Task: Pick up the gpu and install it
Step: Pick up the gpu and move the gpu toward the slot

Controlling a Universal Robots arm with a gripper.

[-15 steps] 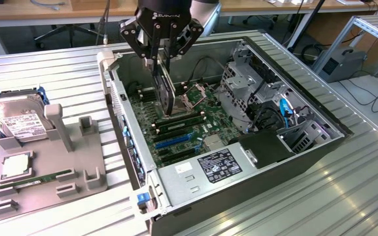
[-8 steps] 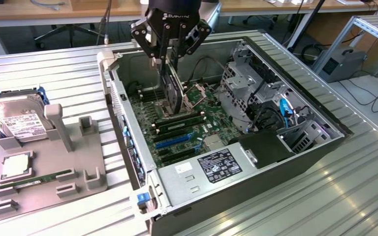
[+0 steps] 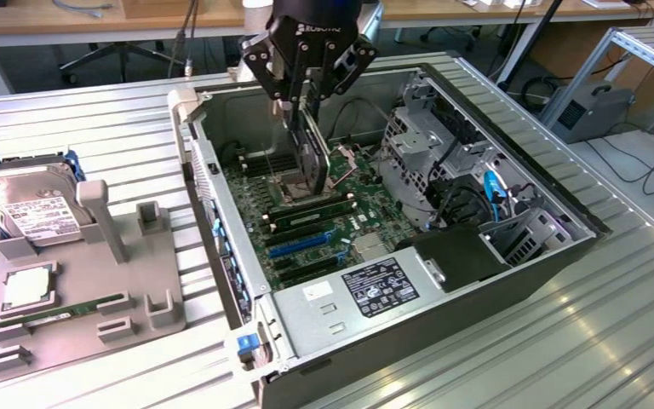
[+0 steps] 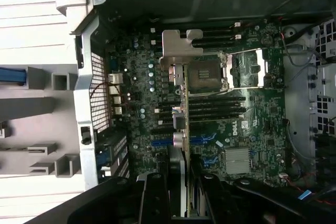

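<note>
Fingers [image 4: 156, 198] of the one gripper [image 3: 300, 102] are clamped on the single gpu [image 3: 313, 162], two dark fingers with one on either face of the card's upper edge. The card hangs upright, on edge, inside the open computer case [image 3: 204, 162], over the one motherboard [image 3: 344, 200]. In the exterior view its lower edge sits close above the board beside the CPU socket (whether it touches anything there cannot be told). In the wrist view the gpu [image 4: 181, 51] shows edge-on, its pale metal end bracket toward the plain side wall of the case and its thin body running back between the gripper [image 4: 181, 203] fingers. One CPU socket [image 4: 202, 74] lies just beside the card with its metal lid swung open, and one blue expansion slot crosses the motherboard [image 4: 257, 129] nearer the gripper, the card's edge passing over it. One power supply [image 3: 378, 285] with a black label fills the case corner nearest the camera in the exterior view. Outside the case, at the exterior view's left, one grey fixture [image 3: 154, 294] rests on the slatted metal table [image 3: 100, 128] and carries three parts: one hard drive [image 3: 26, 213] with a white label standing tilted in its cradle, one processor chip [image 3: 26, 288] lying flat, and one green RAM stick [image 3: 65, 311] lying in a groove, all well apart from the gripper.
</note>
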